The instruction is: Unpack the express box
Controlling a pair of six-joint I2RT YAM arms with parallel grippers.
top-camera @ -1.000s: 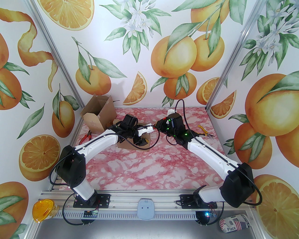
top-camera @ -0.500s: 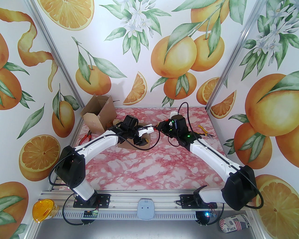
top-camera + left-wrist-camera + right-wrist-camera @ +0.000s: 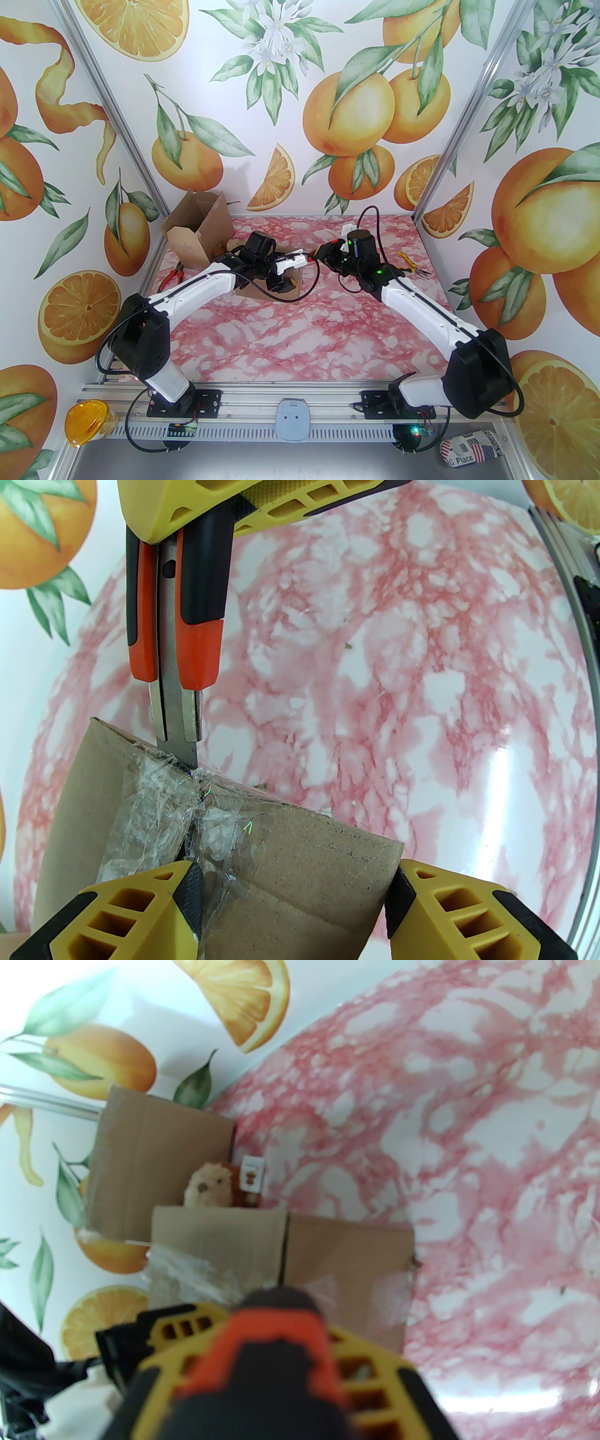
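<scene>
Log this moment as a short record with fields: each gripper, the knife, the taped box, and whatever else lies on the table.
left gripper: jaws apart astride the taped box; grip unclear
right gripper: shut on the utility knife
blade: tip at the box's top edge, where tape crosses the seam
tape: wrinkled over the seam
beyond the box: plush toy, open carton in the far left corner
also on table: red pliers left, yellow pliers right
</scene>
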